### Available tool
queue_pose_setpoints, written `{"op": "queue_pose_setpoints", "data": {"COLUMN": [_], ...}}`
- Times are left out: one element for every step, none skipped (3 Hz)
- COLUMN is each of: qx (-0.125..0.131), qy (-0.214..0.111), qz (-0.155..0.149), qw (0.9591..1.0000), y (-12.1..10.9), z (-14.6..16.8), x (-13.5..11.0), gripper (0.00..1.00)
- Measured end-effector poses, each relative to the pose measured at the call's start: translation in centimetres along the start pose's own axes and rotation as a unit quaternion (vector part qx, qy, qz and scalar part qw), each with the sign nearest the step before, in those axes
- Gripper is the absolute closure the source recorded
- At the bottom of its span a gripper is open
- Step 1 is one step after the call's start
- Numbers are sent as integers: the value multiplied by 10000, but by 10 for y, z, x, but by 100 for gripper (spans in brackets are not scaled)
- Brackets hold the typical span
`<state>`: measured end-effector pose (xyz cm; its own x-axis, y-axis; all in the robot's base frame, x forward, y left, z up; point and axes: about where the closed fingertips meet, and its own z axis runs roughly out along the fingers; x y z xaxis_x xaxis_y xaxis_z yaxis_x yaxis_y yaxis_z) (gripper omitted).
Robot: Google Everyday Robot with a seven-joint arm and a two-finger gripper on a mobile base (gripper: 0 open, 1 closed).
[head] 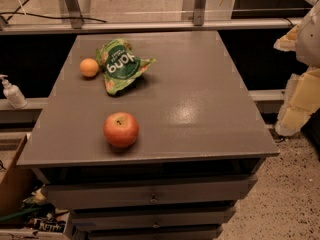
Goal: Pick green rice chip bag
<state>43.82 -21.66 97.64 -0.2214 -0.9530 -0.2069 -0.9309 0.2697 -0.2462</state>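
While hand [296, 104] hangs well right of green rice chip bag [120, 64] | grip: open | step: approach | next: reach left, descend

A grey drawer cabinet [200, 84] is standing at the centre of the room. Its matte top is reflecting a soft patch of light [187, 115] right of centre. Three drawers [150, 196] with small knobs are facing the camera. A speckled terrazzo floor [290, 199] is showing at lower right. A horizontal metal rail [150, 26] is running behind the cabinet, with black cables [55, 18] lying beyond it. A white pump bottle [12, 93] is standing on a ledge [35, 104] at left. A cardboard box [12, 179] is sitting on the floor at lower left.
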Motion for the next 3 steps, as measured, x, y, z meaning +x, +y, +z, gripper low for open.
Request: {"op": "queue_pose_setpoints", "data": {"qx": [1, 179, 340], "qy": [0, -186, -629], "qz": [0, -160, -334], "qw": [10000, 9995, 9969], "y": [0, -14, -37], "z": [0, -2, 10], "x": [0, -8, -35], "gripper": [0, 0, 0]}}
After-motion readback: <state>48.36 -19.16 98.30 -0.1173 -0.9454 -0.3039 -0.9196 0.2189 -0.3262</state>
